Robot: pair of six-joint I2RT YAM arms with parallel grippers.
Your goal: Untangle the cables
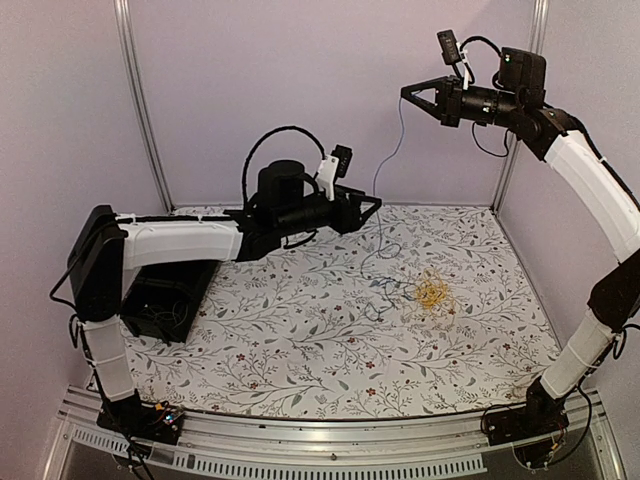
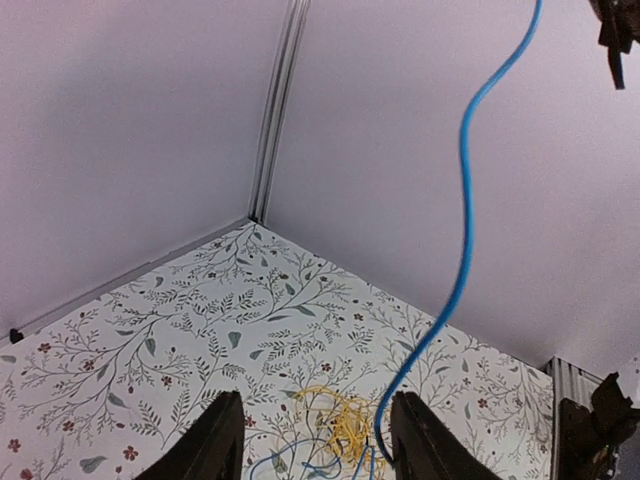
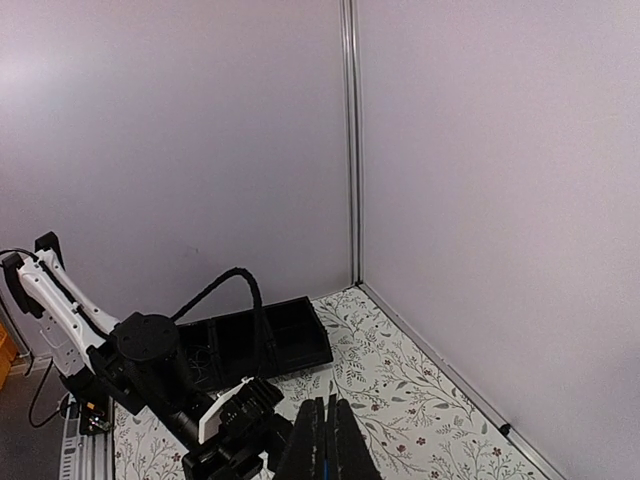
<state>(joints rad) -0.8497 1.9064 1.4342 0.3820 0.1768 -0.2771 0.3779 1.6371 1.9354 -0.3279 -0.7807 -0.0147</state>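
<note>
- The right gripper (image 1: 406, 92) is raised high over the far right of the table, its fingers pressed together on the top end of the blue cable (image 1: 376, 185).
- In the right wrist view a thin blue line shows between the two closed fingers.
- From that grip the blue cable hangs down in a loose wavy line in front of the back wall (image 1: 330, 70) and reaches the table (image 1: 300, 340).
- The left gripper (image 1: 378, 205) is lower, above the middle of the table's far side, and its fingers stand apart.
- In the left wrist view the blue cable comes down between these open fingers, close to the right-hand one; I cannot tell whether it touches that finger.
- Below the left gripper, the lower part of the blue cable lies on the table in a few loose loops.
- The yellow cables (image 1: 433, 292) lie in a small tangled heap on the table, just to the right of the blue loops; some blue strands seem to run into the heap's edge.
- A black tray (image 1: 160, 305) sits on the left side of the table, well apart from the cables.
</note>
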